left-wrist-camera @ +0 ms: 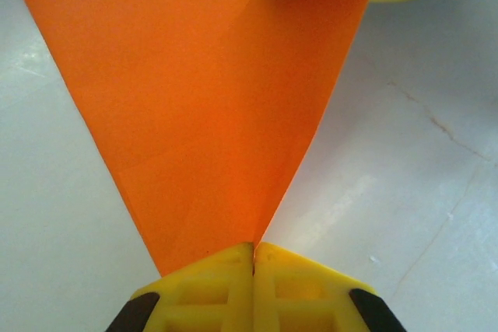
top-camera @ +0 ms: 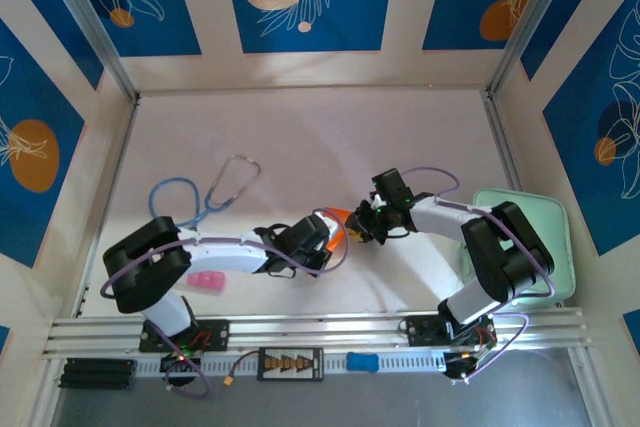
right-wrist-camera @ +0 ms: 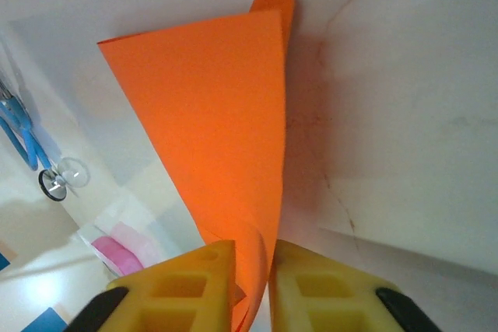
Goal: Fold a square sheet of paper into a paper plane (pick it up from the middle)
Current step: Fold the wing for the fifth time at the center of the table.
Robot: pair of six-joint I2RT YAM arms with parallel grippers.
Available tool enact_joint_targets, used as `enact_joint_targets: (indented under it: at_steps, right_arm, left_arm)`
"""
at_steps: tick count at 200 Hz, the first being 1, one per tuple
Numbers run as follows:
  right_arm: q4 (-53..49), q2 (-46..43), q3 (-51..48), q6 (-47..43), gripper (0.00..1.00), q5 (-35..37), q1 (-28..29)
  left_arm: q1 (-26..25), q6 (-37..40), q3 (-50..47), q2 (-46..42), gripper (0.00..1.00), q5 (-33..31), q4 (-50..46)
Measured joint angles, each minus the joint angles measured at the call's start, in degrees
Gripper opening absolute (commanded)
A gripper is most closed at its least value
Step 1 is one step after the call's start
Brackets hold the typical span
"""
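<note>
Far left on the white tabletop [top-camera: 300, 137] there's a blue stethoscope [right-wrist-camera: 22, 136], with a small pink block [top-camera: 207, 281] nearer the arm bases. Around the middle, the left pincer [left-wrist-camera: 254, 266] is squeezed tight on the narrow pointed end of the orange paper [left-wrist-camera: 210, 99], which is partly folded and fans out wide toward the other arm. The right pincer [right-wrist-camera: 250, 277] is closing on the opposite edge, with the paper curling between its fingers. Off to the right sits a pale green tray [top-camera: 550, 217].
</note>
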Motion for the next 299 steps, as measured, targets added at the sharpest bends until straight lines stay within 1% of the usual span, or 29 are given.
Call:
enact_joint_targets:
  at_steps: [22,44,80,115,154,198,233,248,286,299]
  right_arm:
    - [0.35,-0.02,0.00,0.42,0.10,-0.02,0.00]
    - [0.79,-0.11,0.00,0.74,0.06,-0.02,0.02]
    - [1.60,-0.52,0.00,1.57,0.03,-0.42,0.04]
    - [3.04,-1.09,-0.07,2.51,0.02,-0.68,0.09]
    - [3.63,-1.36,-0.13,3.10,0.02,-0.85,0.44]
    - [3.80,-1.42,-0.13,3.50,0.02,-0.85,0.50]
    - [3.82,-1.42,-0.13,3.50,0.02,-0.85,0.59]
    - [3.80,-1.42,-0.13,3.50,0.02,-0.85,0.66]
    - [3.80,-1.42,-0.13,3.50,0.02,-0.87,0.76]
    - [3.80,-1.42,-0.13,3.50,0.05,-0.85,0.76]
  left_arm:
    - [-0.02,0.98,0.26,0.02,0.09,-0.59,-1.64]
    - [-0.07,1.44,0.94,0.02,0.12,-1.40,-2.82]
    - [-0.79,2.51,1.88,0.02,0.21,-2.91,-4.39]
    - [-1.68,3.48,2.97,0.26,0.24,-5.49,-6.03]
    - [-2.69,3.87,4.76,1.53,0.23,-8.44,-8.41]
    - [-2.97,3.96,5.53,1.99,0.14,-10.32,-9.46]
    - [-2.97,3.91,5.53,1.99,0.16,-10.82,-9.68]
    - [-2.97,3.91,5.53,1.99,0.15,-10.91,-9.81]
    - [-2.97,3.87,5.53,1.99,0.08,-11.04,-10.16]
    - [-2.97,3.78,5.53,1.99,0.06,-11.02,-10.14]
